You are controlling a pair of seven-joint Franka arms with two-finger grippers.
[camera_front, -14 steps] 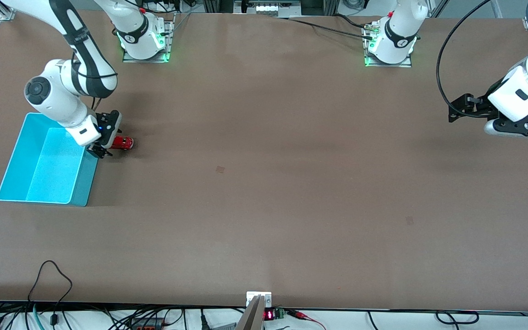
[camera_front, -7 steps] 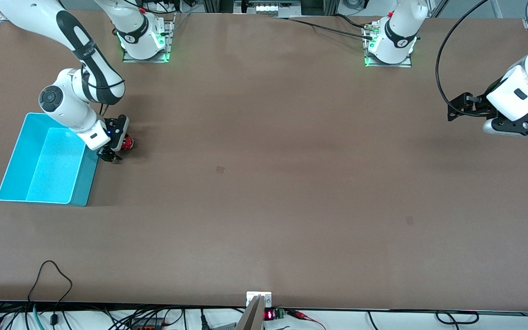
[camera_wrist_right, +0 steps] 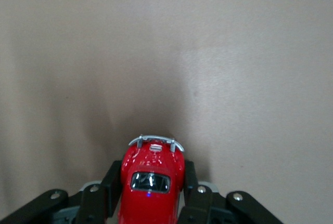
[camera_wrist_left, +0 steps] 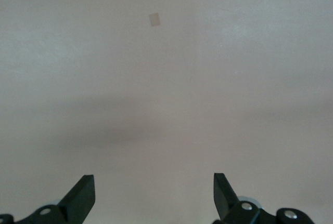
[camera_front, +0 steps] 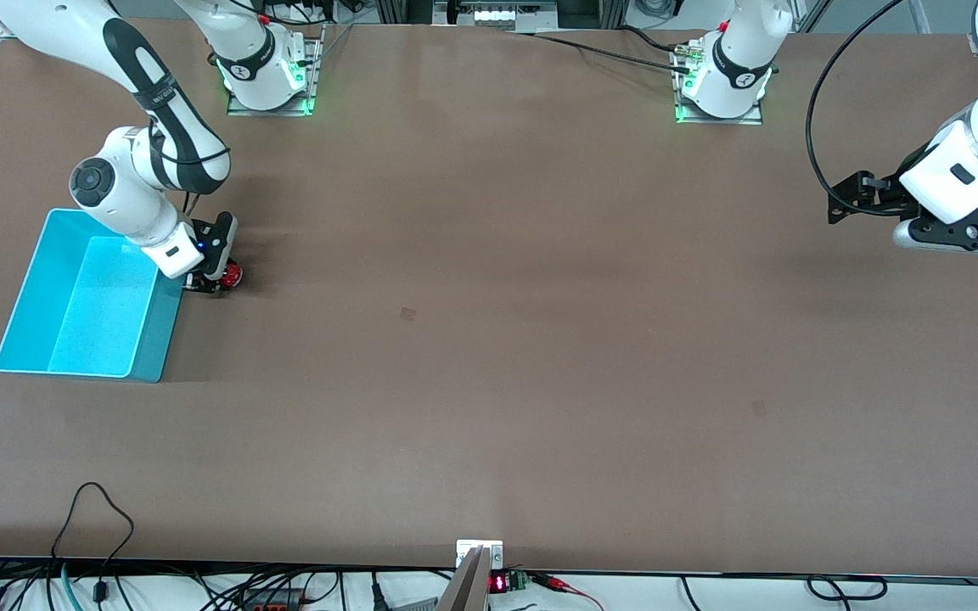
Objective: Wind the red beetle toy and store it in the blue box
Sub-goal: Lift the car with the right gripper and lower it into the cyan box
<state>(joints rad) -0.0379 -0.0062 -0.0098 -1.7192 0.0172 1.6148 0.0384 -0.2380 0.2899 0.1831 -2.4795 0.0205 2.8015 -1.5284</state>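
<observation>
Beside the blue box (camera_front: 30, 299), right gripper (camera_front: 216, 283) jaws clamp the red beetle toy (camera_wrist_right: 151, 182) lengthwise, pointing away from the box; left gripper (camera_wrist_left: 154, 195) wide.

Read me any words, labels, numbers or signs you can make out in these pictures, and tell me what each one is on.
No text reads clearly.
Red digits on the small display at the table edge: too small to read.
Round marks on the arm bases: too small to read.
Red beetle toy and blue box: no lettering visible.

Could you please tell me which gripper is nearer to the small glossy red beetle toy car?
The right gripper: it is shut on the red beetle toy car, on the table beside the cyan-blue plastic box. The left gripper waits open at the left arm's end.
</observation>
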